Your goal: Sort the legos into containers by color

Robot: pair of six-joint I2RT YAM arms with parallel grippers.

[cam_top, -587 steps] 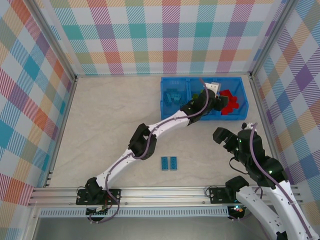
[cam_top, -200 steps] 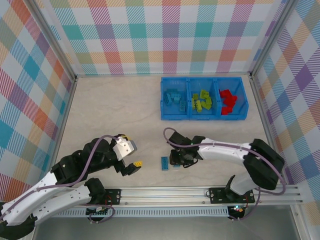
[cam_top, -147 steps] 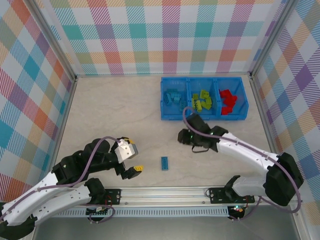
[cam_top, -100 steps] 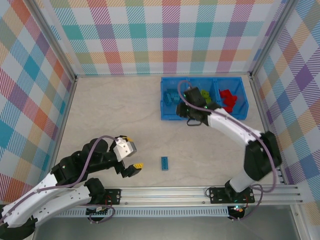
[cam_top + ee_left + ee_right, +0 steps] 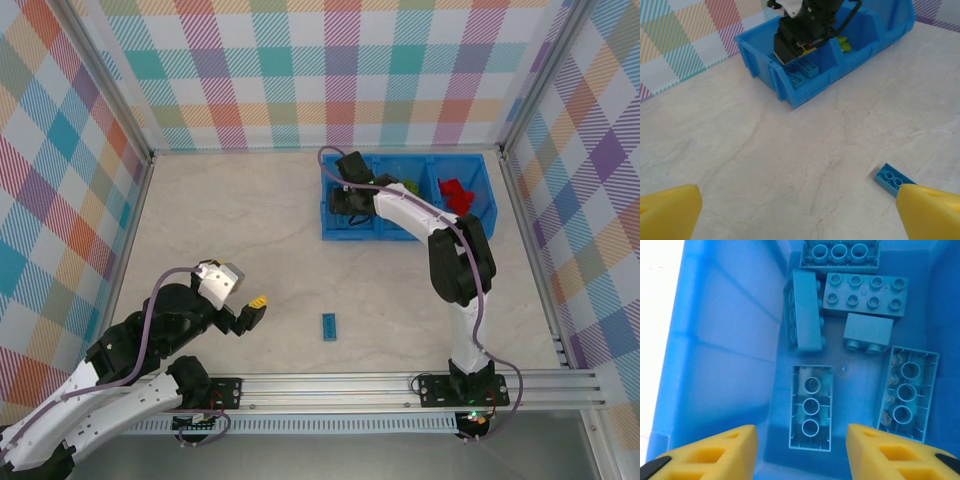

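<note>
Drop-off looks done: right gripper [image 5: 800,452] hangs over the bin's [image 5: 345,233] left compartment, jaws released and empty, above blue bricks [image 5: 811,407]; next, probably fetch the lone brick [image 5: 328,327] on the bench [image 5: 230,230] near the left gripper [image 5: 800,215], jaws likewise released.

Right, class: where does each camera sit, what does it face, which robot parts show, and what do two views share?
Top external: above and behind the bases, looking down on the table; left gripper and right gripper show.
Left wrist: low, facing across the table to the bin; yellow fingertips at bottom corners.
Right wrist: straight down onto light blue bricks in the bin; yellow fingertips below.
Shared: top and left wrist both show the lone brick on the table.
</note>
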